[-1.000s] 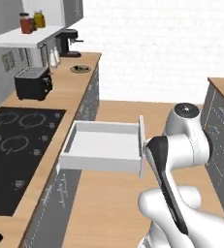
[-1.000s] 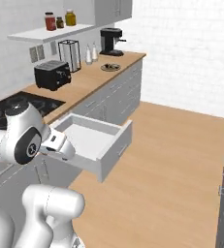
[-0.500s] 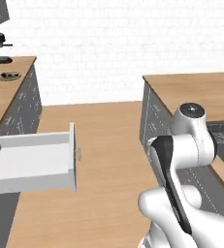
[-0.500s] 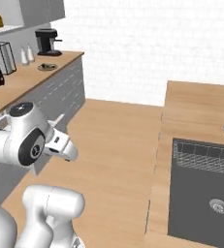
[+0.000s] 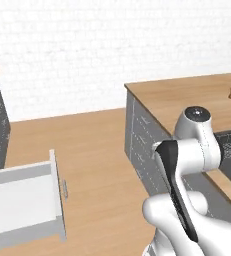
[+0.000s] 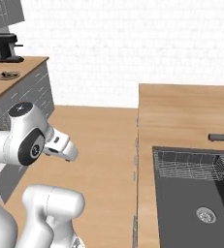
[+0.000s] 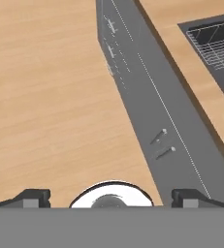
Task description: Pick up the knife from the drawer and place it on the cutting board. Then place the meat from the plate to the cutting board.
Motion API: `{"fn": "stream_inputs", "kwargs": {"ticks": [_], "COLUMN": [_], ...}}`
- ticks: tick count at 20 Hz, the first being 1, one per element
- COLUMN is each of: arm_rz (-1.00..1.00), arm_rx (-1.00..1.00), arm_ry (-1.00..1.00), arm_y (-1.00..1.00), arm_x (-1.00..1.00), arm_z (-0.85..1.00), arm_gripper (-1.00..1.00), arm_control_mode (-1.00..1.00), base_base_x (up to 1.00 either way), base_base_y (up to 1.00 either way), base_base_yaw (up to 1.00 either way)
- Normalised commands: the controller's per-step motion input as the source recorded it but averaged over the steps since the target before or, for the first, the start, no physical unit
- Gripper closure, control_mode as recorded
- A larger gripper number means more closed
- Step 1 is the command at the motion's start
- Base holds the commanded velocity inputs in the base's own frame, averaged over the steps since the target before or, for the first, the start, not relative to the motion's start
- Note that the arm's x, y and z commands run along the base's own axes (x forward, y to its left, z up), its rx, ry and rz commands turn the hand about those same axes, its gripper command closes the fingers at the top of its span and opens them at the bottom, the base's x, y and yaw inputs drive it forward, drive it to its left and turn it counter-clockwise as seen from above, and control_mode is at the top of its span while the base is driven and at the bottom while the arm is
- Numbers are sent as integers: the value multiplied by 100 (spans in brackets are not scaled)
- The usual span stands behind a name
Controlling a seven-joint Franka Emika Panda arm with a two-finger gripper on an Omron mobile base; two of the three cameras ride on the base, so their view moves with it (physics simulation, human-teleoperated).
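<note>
The base has turned further right since half a second ago: the open drawer [image 5: 24,200] now sits at the lower left of the left base view, and the island tabletop [image 6: 181,116] with its sink [image 6: 200,193] has come closer. The pincer [image 7: 111,196] hangs spread and empty over the wooden floor [image 7: 45,97].

Matt white drawer [image 5: 22,200], wood-grain floor [image 5: 92,150], dark sink [image 6: 196,198] with wire rack [image 6: 193,164].
</note>
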Motion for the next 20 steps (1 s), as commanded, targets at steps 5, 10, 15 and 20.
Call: {"fn": "stream_inputs", "kwargs": {"ticks": [5,10,15,20], "arm_rz": [0,0,0,0], "arm_rx": [0,0,0,0], "arm_ry": [0,0,0,0], "arm_y": [0,0,0,0], "arm_x": [0,0,0,0], "arm_z": [0,0,0,0], "arm_gripper": [-100,-100,-100,-100], "arm_control_mode": [100,100,100,100], "base_base_x": [99,100,100,100], "base_base_y": [4,0,0,12], "base_base_yaw": [18,33,13,0]}}
